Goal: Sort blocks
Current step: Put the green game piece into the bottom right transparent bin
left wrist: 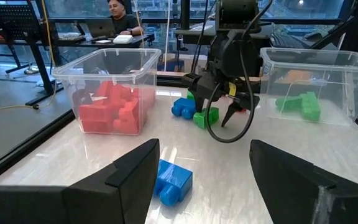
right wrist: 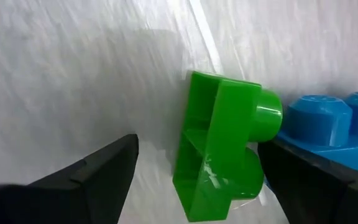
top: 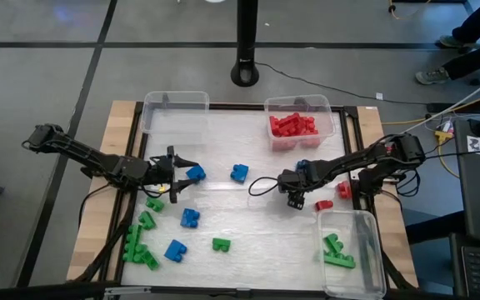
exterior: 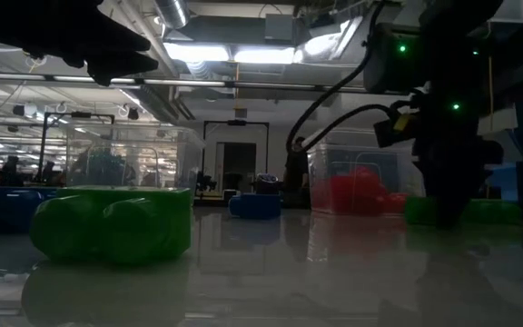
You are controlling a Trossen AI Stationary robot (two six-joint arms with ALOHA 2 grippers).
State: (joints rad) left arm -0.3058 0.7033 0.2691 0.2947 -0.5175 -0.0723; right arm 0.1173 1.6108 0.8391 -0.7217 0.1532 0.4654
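Note:
My right gripper [top: 297, 200] points down at the table's middle right, open. In its wrist view a green block [right wrist: 219, 155] lies on its side between the two fingers, with a blue block [right wrist: 328, 121] right beside it. The left wrist view shows the same green block [left wrist: 205, 117] and blue block [left wrist: 182, 107] under that gripper. My left gripper [top: 177, 169] hovers open at the middle left, pointing nearly level. A blue block [left wrist: 173, 180] lies on the table just ahead of its fingers. Other red, green and blue blocks lie scattered. My right gripper has one finger [right wrist: 92, 177] standing clear of the green block's hollow underside. The other finger [right wrist: 309, 180] is close against the block's studs [right wrist: 266, 115]. Whether it touches them I cannot tell. The block lies on the table.
A clear bin [top: 176, 112] stands at the far left. The far-right bin [top: 300, 125] holds red blocks and the near-right bin [top: 350, 250] holds green ones. Loose green blocks [top: 140, 246] and blue blocks [top: 190, 218] lie near left. Two red blocks [top: 323, 204] lie beside the right gripper.

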